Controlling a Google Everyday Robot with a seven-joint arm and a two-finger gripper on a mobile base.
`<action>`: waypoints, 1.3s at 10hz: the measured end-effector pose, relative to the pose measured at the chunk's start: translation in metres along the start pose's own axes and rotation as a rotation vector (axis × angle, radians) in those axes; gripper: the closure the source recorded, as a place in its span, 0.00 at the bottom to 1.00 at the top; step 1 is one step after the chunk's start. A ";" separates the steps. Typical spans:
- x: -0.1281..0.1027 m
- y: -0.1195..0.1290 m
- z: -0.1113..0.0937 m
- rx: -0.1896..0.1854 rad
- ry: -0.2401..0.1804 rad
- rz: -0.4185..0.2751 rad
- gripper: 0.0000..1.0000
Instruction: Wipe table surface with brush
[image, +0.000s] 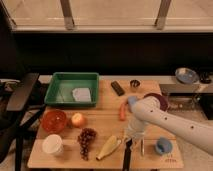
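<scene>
The table surface (105, 112) is a pale wooden plank top that fills the middle of the camera view. My white arm reaches in from the right, and the gripper (131, 136) hangs over the table's front middle. It is shut on the brush (127, 154). The brush's black handle runs from the gripper down toward the front edge, and its head is hidden under the gripper. A thin silver utensil (142, 148) lies just to the right of the brush.
A banana (109, 147), grapes (86, 140) and a white cup (52, 145) lie left of the brush. A blue cup (163, 146) stands to its right and a carrot (122, 111) behind it. Further back are a green tray (60, 80), red bowl (54, 120), black block (117, 88) and purple plate (159, 100).
</scene>
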 end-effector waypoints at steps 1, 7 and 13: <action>0.006 0.008 -0.003 -0.008 0.004 0.016 1.00; 0.041 -0.036 -0.012 -0.045 0.021 -0.063 1.00; 0.009 -0.052 0.008 -0.051 -0.019 -0.134 1.00</action>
